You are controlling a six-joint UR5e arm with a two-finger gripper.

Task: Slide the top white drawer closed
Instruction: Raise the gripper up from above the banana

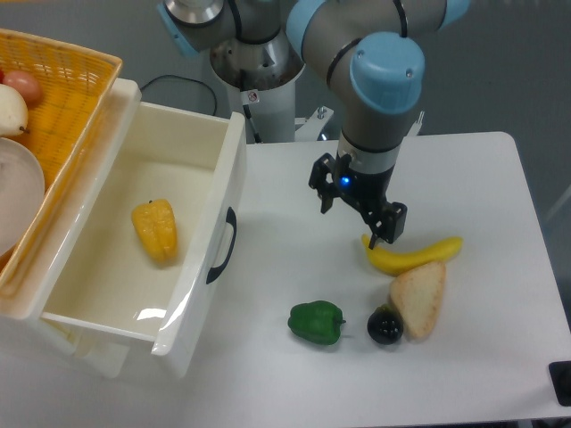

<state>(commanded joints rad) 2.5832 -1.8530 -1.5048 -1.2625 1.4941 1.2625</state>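
Hanging above the table, the gripper has its two fingers apart and holds nothing. It sits to the right of the top white drawer, well apart from it. That drawer is pulled far out of the cabinet, its front panel with the black handle facing the gripper, and a yellow pepper lies on its floor. A wicker basket rests left of the drawer. Right of the drawer lie a banana, bread slice, green pepper and a dark round fruit.
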